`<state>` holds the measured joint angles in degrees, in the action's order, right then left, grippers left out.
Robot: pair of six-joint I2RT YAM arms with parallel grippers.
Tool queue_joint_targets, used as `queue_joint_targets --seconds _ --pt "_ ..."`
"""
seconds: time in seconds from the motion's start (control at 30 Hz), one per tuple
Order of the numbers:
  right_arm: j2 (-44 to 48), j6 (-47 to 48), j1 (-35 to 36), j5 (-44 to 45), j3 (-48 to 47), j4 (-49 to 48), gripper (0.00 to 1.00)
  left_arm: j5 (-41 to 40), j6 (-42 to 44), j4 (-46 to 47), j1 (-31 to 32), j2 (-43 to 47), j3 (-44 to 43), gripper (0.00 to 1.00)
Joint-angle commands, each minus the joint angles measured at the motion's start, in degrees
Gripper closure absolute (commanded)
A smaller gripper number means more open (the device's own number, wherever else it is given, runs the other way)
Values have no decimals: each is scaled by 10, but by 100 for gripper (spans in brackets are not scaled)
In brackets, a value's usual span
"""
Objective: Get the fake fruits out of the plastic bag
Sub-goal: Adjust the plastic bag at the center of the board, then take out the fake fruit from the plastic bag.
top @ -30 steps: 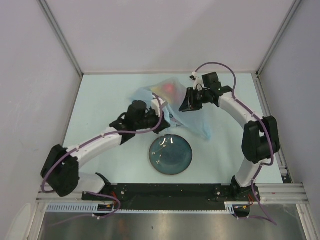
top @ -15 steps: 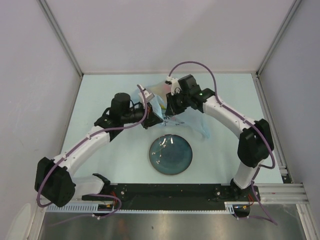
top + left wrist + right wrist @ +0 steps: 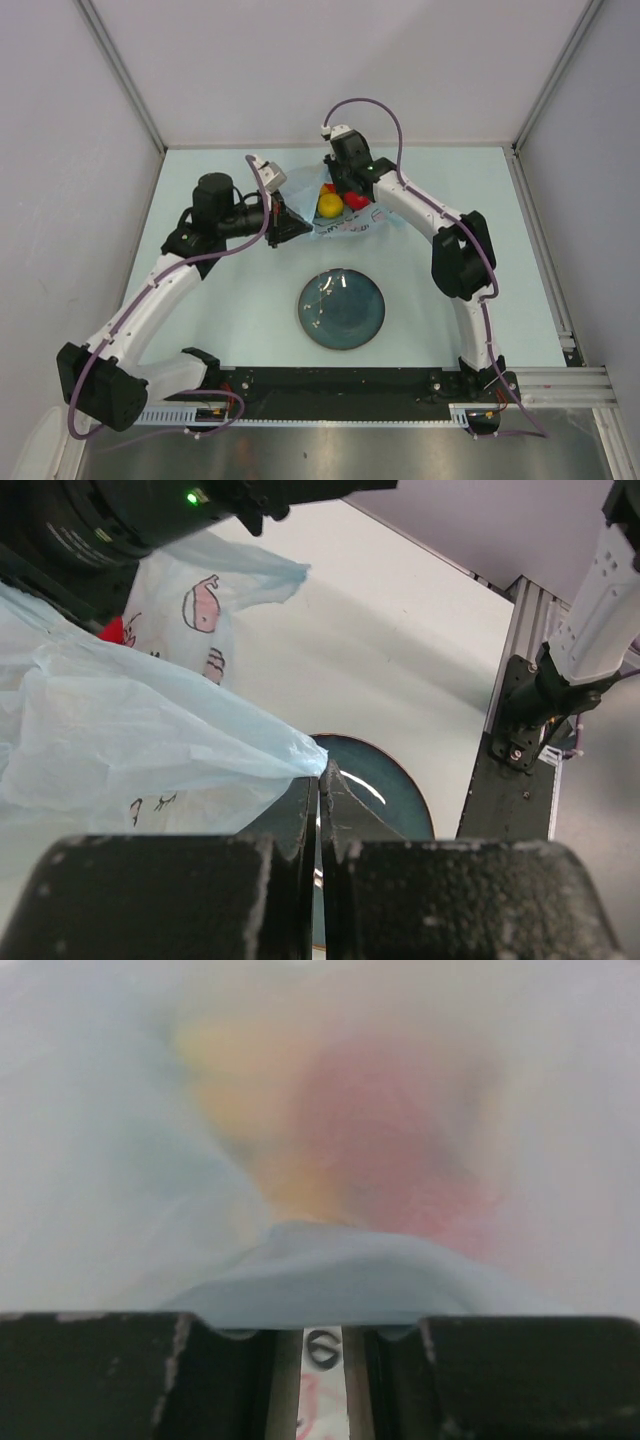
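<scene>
The light-blue plastic bag (image 3: 366,219) lies at the back middle of the table, between my two grippers. A yellow round fruit (image 3: 329,205) and a red fruit (image 3: 355,200) show in it. My left gripper (image 3: 289,218) is shut on the bag's left edge; in the left wrist view the jaws (image 3: 322,775) pinch a corner of the bag (image 3: 120,750), with a bit of red fruit (image 3: 112,630) behind. My right gripper (image 3: 341,186) is slightly open at the bag's back edge, holding nothing. In the right wrist view the plastic (image 3: 330,1270) folds over the gripper (image 3: 322,1338), with blurred yellow (image 3: 230,1090) and red (image 3: 390,1110) shapes behind it.
A dark teal round plate (image 3: 341,308) sits in front of the bag, near the table's middle; it also shows in the left wrist view (image 3: 400,790). Grey walls and aluminium rails enclose the table on three sides.
Both grippers moved back and left with the bag. The bag now lies spread between them, and the yellow and red fruits show in it.
</scene>
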<state>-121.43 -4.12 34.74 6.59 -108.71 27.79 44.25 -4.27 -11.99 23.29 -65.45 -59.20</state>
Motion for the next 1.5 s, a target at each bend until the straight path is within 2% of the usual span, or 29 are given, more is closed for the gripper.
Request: queue_joint_targets --seconds 0.0,0.1,0.13,0.17,0.23,0.33,0.53,0.7,0.87,1.0,1.07,1.1,1.27,1.47 --pt "-8 53 -2 99 -48 -50 74 37 18 -12 -16 28 12 100" --pt "2 59 5 64 -30 -44 63 31 1 4 -24 33 24 100" --pt "5 60 6 44 -24 -40 56 28 -6 10 -25 32 28 100" --pt "8 61 9 6 -8 -35 54 26 -9 20 -31 32 36 100" --pt "18 63 14 -18 11 -32 50 18 -20 31 -37 28 44 100" --pt "15 61 19 -18 31 -31 43 17 -33 49 -47 20 45 100" --pt "-18 61 15 -39 13 -24 37 15 -34 56 -50 9 37 100" --pt "-62 59 17 -38 -10 -19 17 15 -36 52 -52 6 41 100" --pt "-111 60 13 -23 -44 -16 15 12 -36 52 -51 1 38 100" --pt "-135 74 12 -3 -70 -23 18 8 -35 53 -52 0 39 100" --pt "-139 93 12 -5 -77 -27 28 7 -35 55 -53 0 44 100" --pt "-138 98 14 -3 -77 -29 43 7 -36 57 -53 1 44 100" --pt "-106 114 12 -3 -73 -34 70 8 -45 70 -54 1 56 100" --pt "-45 116 16 -35 -47 -25 84 6 -47 75 -56 10 71 100"
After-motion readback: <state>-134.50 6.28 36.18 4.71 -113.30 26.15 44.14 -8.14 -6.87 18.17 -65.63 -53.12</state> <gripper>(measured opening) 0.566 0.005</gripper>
